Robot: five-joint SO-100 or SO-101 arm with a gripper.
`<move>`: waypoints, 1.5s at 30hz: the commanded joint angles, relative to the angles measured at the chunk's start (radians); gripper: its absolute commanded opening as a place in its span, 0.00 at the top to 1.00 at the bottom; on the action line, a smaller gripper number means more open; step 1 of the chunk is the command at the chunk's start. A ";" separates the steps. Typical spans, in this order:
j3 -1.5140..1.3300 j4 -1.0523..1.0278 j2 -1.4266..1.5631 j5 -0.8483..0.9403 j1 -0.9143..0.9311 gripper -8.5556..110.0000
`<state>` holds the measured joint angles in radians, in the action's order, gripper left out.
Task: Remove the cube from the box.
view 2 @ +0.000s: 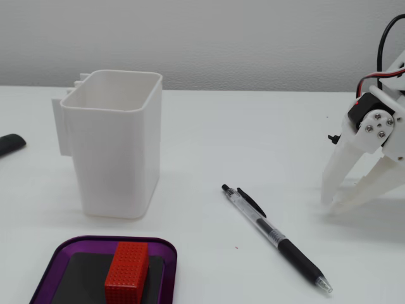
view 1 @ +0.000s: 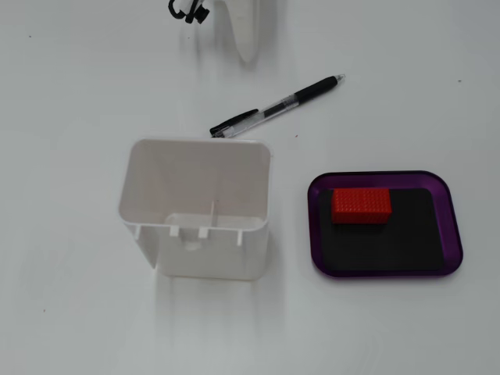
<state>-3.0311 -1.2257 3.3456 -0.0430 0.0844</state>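
Hand (view 2: 334, 206) clear; pen (view 2: 276, 237) between.

Both fixed views are brightly and evenly lit, and the white table (view 1: 70, 328) is rendered nearly washed out. Only faint, soft shadows are cast: a pale smear is seen below the white container (view 1: 195, 207) in one view, and a weak one beside the gripper (view 2: 338, 201) in the other. A dull sheen is shown on the purple rim of the box (view 1: 451, 226). Focus is acceptable throughout, though fine detail is slightly softened. No marked edge distortion is noticed.
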 commanded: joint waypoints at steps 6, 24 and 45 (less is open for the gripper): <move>0.661 0.009 -0.870 0.003 -0.003 0.93; 1.085 -0.031 -1.175 0.005 -0.245 0.80; 1.876 -0.156 -1.980 -0.009 -0.410 0.76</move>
<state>-1.3023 -1.3530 1.4143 -0.0430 -0.3237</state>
